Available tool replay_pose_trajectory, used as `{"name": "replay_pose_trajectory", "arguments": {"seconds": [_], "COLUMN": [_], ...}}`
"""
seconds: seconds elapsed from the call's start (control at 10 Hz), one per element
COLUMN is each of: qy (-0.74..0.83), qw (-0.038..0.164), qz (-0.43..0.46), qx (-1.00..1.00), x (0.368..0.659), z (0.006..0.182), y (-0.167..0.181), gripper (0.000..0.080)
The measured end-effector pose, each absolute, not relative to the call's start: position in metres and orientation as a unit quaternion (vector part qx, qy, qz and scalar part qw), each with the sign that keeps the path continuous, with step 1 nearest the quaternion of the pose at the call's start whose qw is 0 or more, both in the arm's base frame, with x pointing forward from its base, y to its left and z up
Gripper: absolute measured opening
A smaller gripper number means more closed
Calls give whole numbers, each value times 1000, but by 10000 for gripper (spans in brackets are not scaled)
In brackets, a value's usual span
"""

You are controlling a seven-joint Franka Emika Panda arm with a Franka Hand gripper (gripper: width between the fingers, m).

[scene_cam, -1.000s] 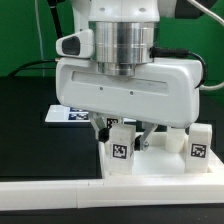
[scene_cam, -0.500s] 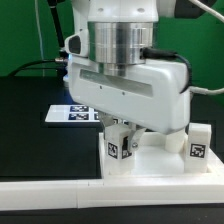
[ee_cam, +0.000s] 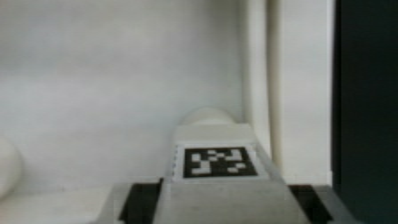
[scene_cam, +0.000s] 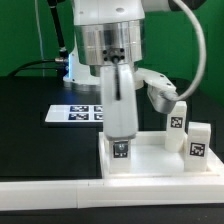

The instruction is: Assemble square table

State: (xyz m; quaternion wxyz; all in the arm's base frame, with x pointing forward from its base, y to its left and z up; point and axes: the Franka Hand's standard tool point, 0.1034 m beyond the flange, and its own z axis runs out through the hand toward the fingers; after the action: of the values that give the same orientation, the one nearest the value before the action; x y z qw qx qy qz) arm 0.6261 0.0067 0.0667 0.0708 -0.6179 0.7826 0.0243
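The fingers are grasping a white leg block, held upright at the tabletop's corner on the exterior view's left. The leg's long axis is vertical, pointing down into the tabletop.

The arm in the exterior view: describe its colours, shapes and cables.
The arm is white, with a ribbed silver metal cylinder at the wrist. Below it hangs a slim, upright white end effector body. A rounded white-and-black block sticks out toward the exterior view's right. Dark cables loop behind. No markings are readable on the arm.
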Motion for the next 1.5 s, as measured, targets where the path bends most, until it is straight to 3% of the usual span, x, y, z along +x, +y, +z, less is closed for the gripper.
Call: {"name": "replay_pose_trajectory", "arguments": {"seconds": [0.4, 0.5, 0.6, 0.7, 0.8, 1.2, 1.3, 1.5], "qy": [824, 803, 749, 678, 633, 549, 455, 312], "qw": [70, 69, 66, 61, 58, 55, 36, 23], "qz": [27, 23, 11, 4, 0, -7, -16, -23], "qx": [-561, -592, -660, -732, -772, -834, -889, -949], "x": [627, 627, 628, 626, 626, 626, 627, 629], "z": [66, 67, 67, 65, 65, 65, 66, 68], "y": [7, 7, 8, 10, 11, 8, 8, 9], "gripper": [287, 471, 585, 585, 636, 649, 649, 649]}}
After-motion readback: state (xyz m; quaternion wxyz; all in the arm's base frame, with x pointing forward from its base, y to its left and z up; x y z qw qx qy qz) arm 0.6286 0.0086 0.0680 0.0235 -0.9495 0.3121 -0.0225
